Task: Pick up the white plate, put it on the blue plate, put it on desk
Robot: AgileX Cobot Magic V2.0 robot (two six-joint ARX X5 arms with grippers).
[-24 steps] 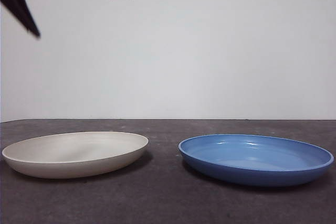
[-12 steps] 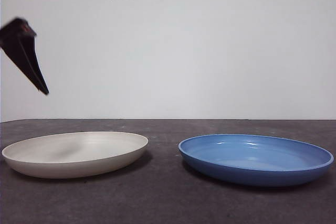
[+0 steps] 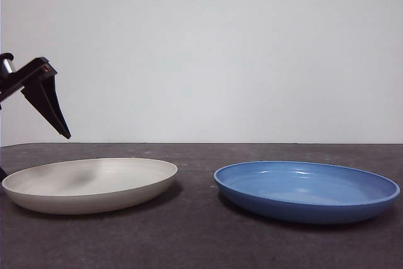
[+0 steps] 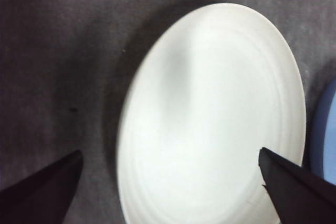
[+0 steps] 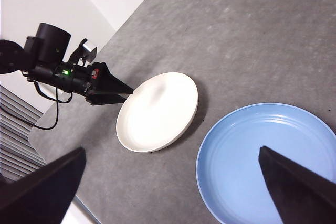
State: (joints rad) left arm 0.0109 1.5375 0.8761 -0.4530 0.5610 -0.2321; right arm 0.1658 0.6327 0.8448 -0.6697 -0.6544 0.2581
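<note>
The left gripper (image 3: 47, 114) has dropped steadily over the last second, from a dark tip in the top left corner to a spot just above the far left rim of the white plate (image 3: 91, 184). Its jaws are spread wide, straddling the plate's left rim in the left wrist view, and not yet touching it. The plate lies flat on the counter (image 3: 201, 244), left of the blue plate (image 3: 307, 190), the two near but apart. This looks like the approach to the first pick. The right gripper (image 5: 168, 203) waits high, jaws spread.
</note>
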